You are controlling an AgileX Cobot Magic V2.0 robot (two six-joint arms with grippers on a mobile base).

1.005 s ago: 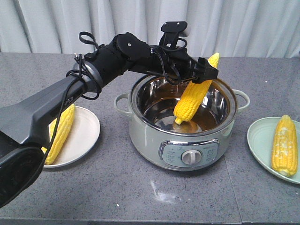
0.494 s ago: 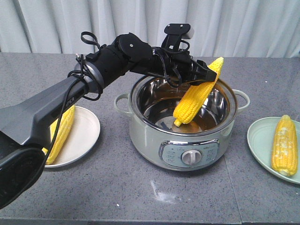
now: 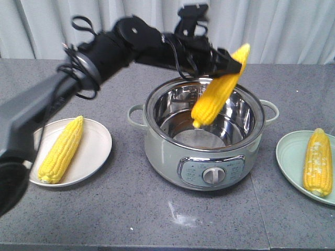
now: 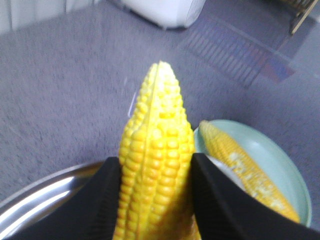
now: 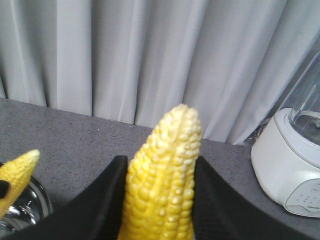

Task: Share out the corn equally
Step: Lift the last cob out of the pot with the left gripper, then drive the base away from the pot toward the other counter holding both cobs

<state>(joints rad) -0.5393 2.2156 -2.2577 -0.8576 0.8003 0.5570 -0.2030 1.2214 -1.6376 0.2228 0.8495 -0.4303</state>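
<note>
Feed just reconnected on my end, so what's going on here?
The left gripper is clamped on a corn cob, tilted over the open pot. The right gripper, outside the front view, grips a second cob. The white plate holds one cob, and the green plate holds another cob.

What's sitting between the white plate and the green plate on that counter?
An electric pot stands between the white plate and the green plate, plain in the front-facing view. The left gripper holds a corn cob over its open top.
</note>
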